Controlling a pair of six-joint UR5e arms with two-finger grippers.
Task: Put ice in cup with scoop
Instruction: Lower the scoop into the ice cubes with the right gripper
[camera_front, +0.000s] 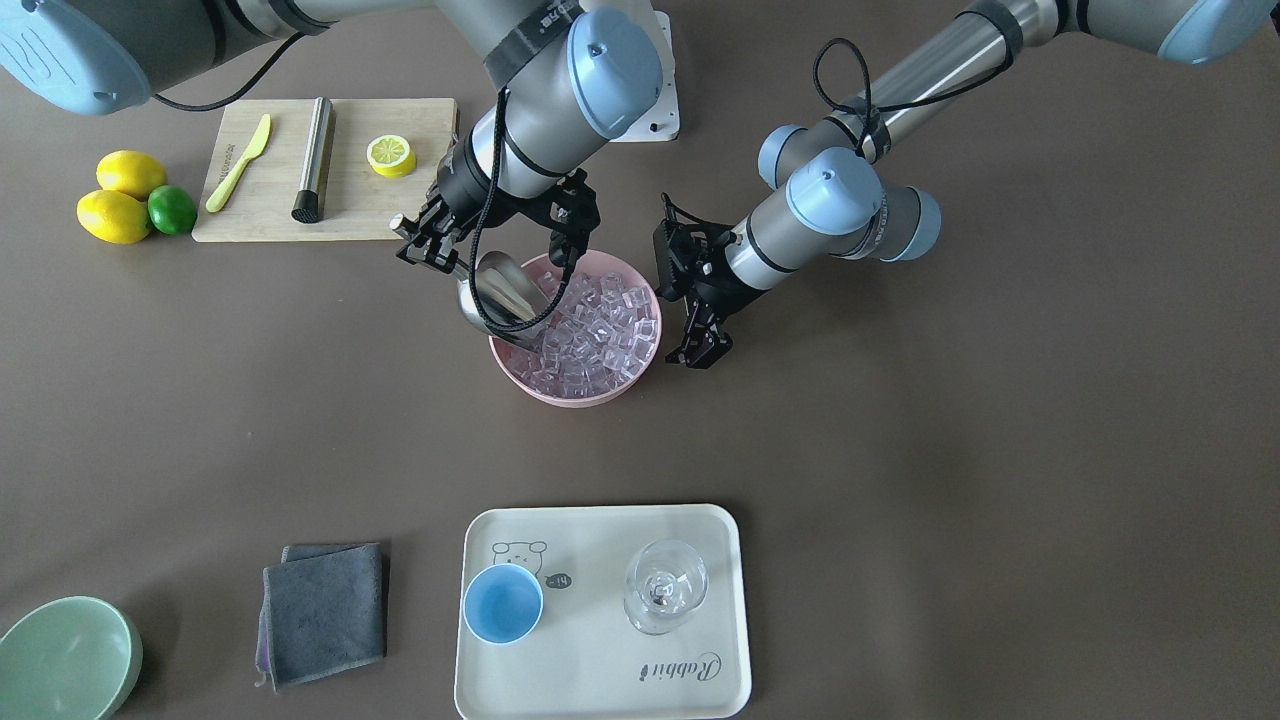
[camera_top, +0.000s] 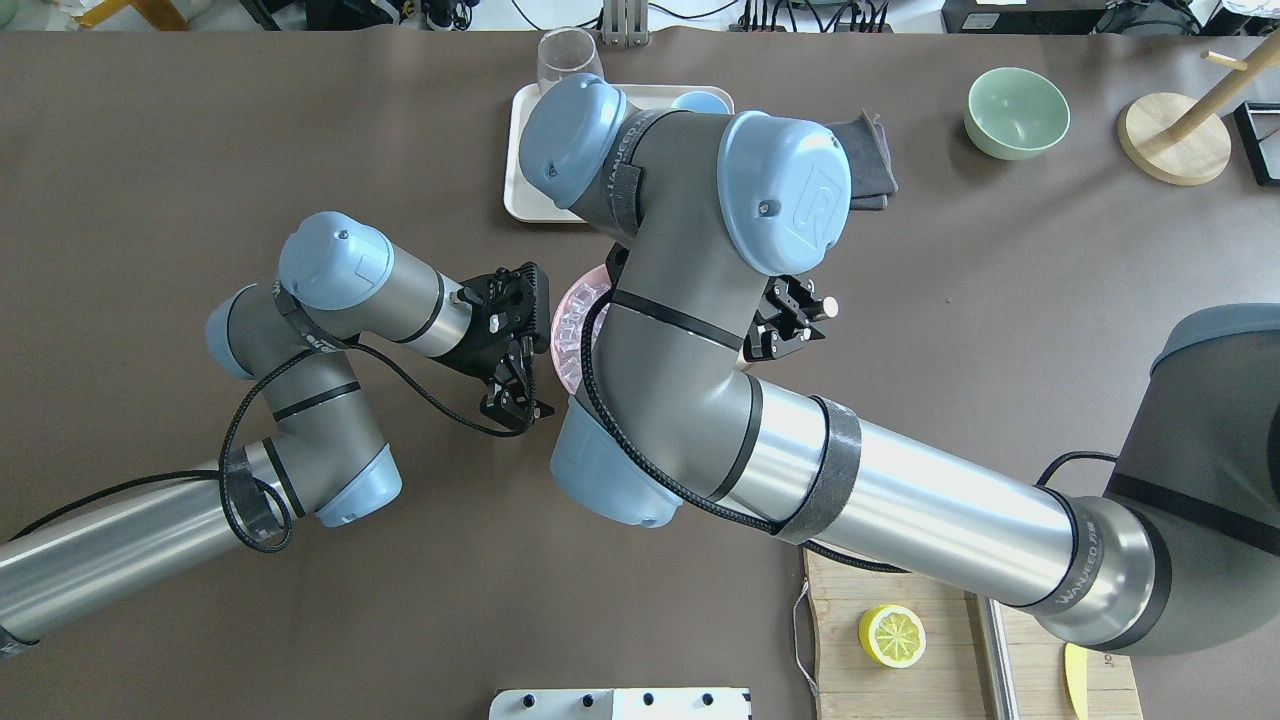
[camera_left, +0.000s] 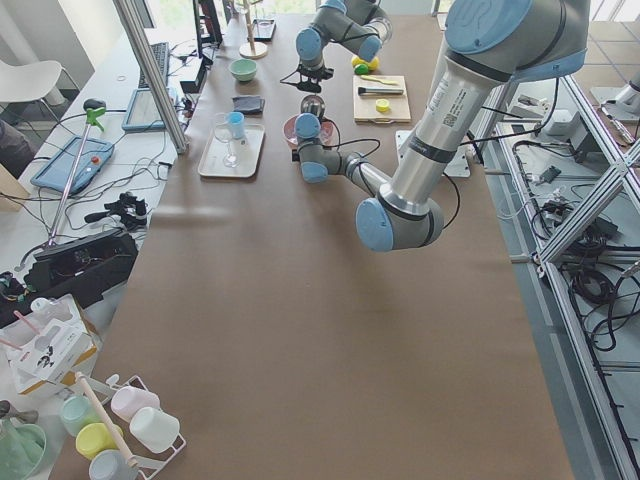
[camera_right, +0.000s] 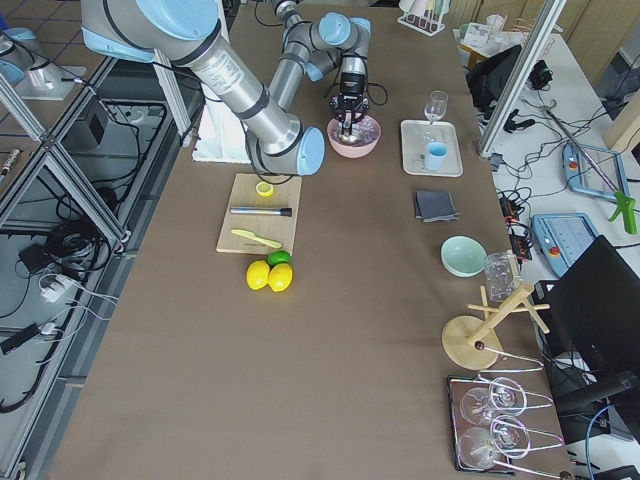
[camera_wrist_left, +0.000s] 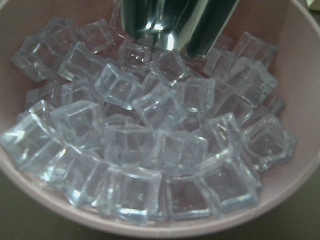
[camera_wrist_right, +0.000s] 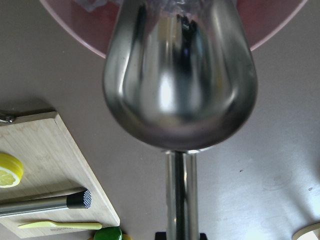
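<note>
At pink bowl (camera_front: 575, 398): glassy ice (camera_front: 600, 335); shiny scoop (camera_front: 497, 290).

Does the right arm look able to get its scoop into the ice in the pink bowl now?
Probably yes. The scoop, held in the right tool, leans its open end over the rim of the pink bowl onto the ice; the left tool stands outside the bowl.

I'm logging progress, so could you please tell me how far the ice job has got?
Done: the right gripper holds the scoop. In hand: its mouth is at the ice in the pink bowl. Left: lifting a load into the cup, which looks empty.
</note>
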